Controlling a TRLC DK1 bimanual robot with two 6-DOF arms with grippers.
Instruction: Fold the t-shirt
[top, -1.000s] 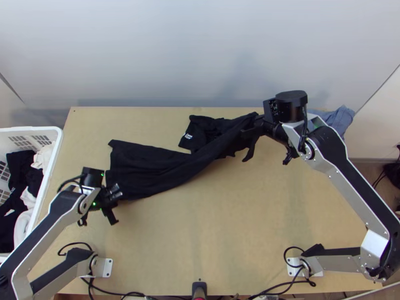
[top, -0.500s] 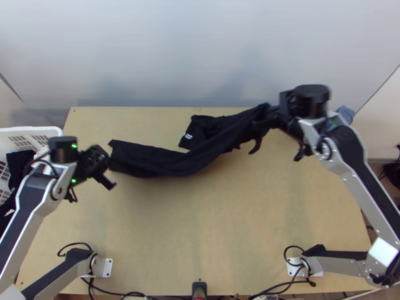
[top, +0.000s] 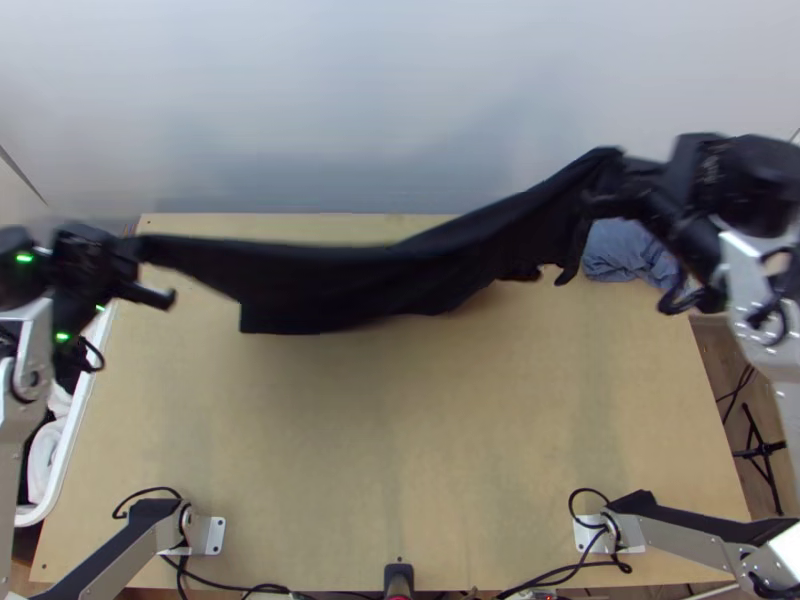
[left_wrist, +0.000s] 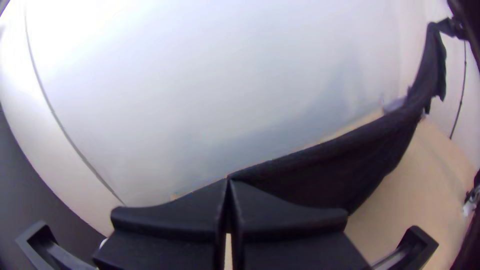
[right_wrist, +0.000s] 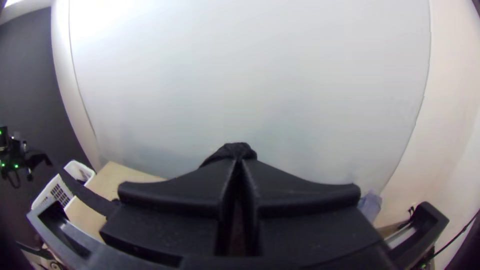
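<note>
t-shirt (top: 360, 285) raised | black, sagging mid-span | left hand (top: 135, 250), right hand (top: 612, 182) both clenched on it

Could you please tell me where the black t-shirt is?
In the top view, the t-shirt hangs across the far half of the table, its left end in the left gripper and its right end in the right gripper.
</note>
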